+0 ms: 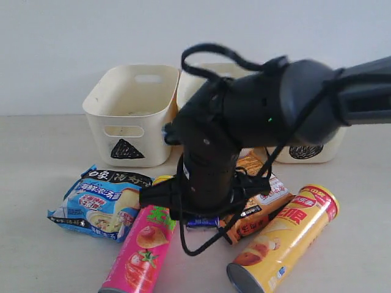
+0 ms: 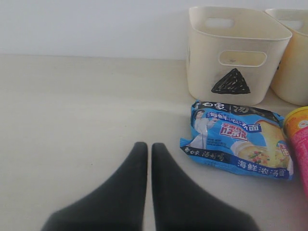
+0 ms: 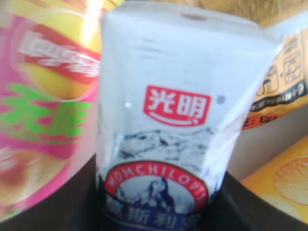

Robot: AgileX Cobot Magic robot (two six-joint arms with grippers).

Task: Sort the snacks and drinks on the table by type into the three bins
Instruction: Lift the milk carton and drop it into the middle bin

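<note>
**Exterior view**
- Table (image 1: 36,152): pale beige, carrying all the items.
- Triangle bin (image 1: 131,113): cream tub, at the back left.
- Middle bin (image 1: 188,85): just beside the triangle bin and mostly hidden by the arm. Its mark is not visible.
- Circle bin (image 1: 305,152): at the back right, with only its lower front showing.
- Right arm (image 1: 256,110): black, reaching across the middle, with its wrist lowered over the cluster of snacks in front of the bins.
- Blue-white packet (image 1: 101,204): flat, at the front left.
- Pink tube (image 1: 140,250): lying on its side, with its upper end touching the packet's edge.
- Orange packet (image 1: 259,204): flat, partly under the wrist.
- Yellow tube (image 1: 284,241): lying at an angle, just beside the orange packet.

**Left wrist view**
- Left gripper (image 2: 149,144): fingers pressed together with only a thin slit between them. It grasps nothing and is raised well above bare table, apart from the blue-white packet.
- The triangle bin stands behind that packet.

**Right wrist view**
- Right gripper (image 3: 161,211): dark fingers closed against both sides of the small carton (image 3: 163,110), grasping it.
- The carton is white, with a red logo and a blue-and-red emblem. It sits between the pink tube on one side and the orange packet and yellow tube on the other.
- Whether the carton is clear of the table cannot be told.
</note>
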